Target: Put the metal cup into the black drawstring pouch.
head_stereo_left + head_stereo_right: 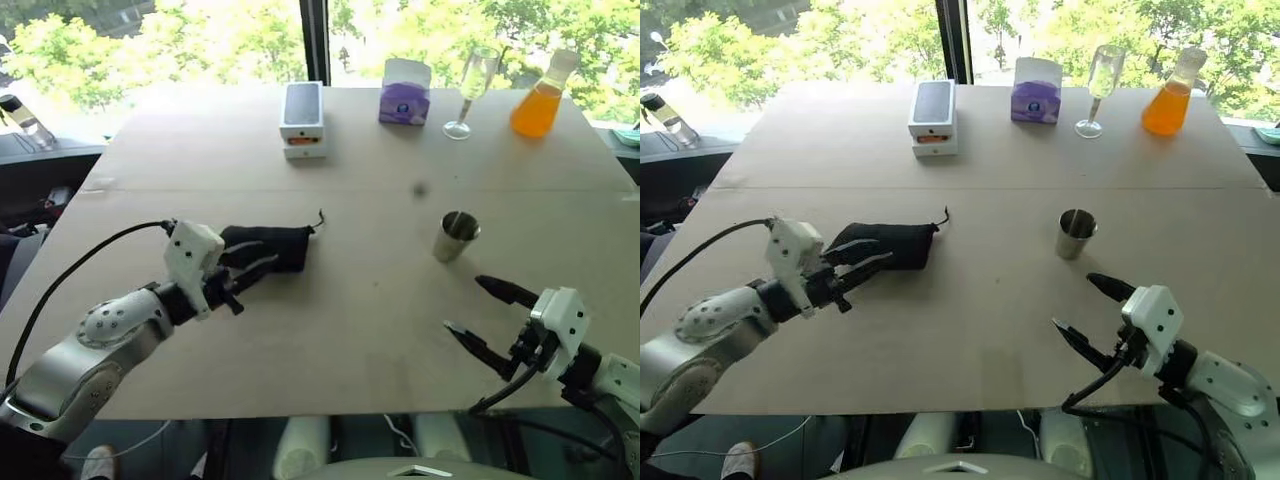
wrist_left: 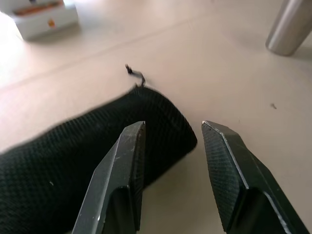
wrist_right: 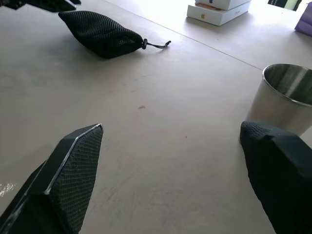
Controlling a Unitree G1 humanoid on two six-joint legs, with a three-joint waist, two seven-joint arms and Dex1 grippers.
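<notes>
Pouch and cup lie apart on the worktop (image 1: 350, 330).
Left gripper (image 1: 262, 262), part-open, holds nothing at the black drawstring pouch (image 1: 275, 246); right gripper (image 1: 478, 315) gapes wide near the upright metal cup (image 1: 456, 236).

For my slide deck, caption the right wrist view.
Open right end effector faces the upright metal cup; black drawstring pouch lies beyond.

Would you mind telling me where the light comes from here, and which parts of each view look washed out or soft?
Head views: daylight through the windows behind the table leaves its far edge pale. Left wrist view: the white box is blown out, and the black drawstring pouch is soft at its near end. Right wrist view: glare whitens the far tabletop, while the metal cup stays crisp.
</notes>
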